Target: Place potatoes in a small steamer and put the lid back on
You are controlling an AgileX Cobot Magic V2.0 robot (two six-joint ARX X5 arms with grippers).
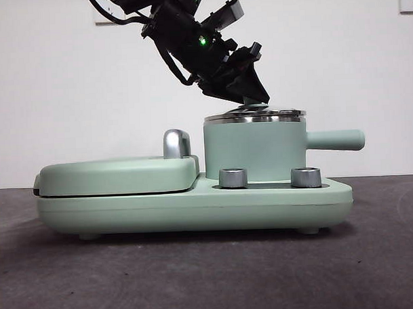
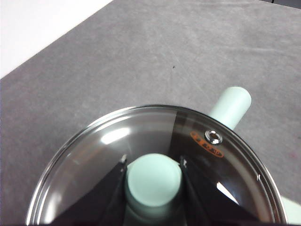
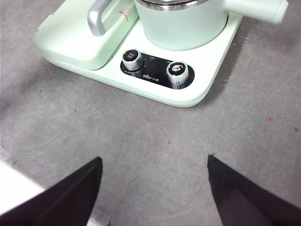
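The small steamer (image 1: pixel 254 149) stands on the right of a mint-green cooker base, its side handle (image 1: pixel 335 140) pointing right. The glass lid (image 1: pixel 256 114) lies on its steel rim. My left gripper (image 1: pixel 252 98) comes down from the upper left onto the lid. In the left wrist view the left gripper (image 2: pixel 153 162) has both jaws pressed against the lid's mint-green knob (image 2: pixel 154 181), above the glass (image 2: pixel 141 132). The potato is not in view. My right gripper (image 3: pixel 154 159) is open and empty over the grey table in front of the steamer (image 3: pixel 186 28).
The cooker base (image 1: pixel 194 202) carries a flat mint-green griddle cover (image 1: pixel 115 174) with a chrome handle (image 1: pixel 177 143) on its left half. Two steel dials (image 1: pixel 233 178) (image 1: pixel 306 177) sit at its front. Grey table lies all around; a white wall is behind.
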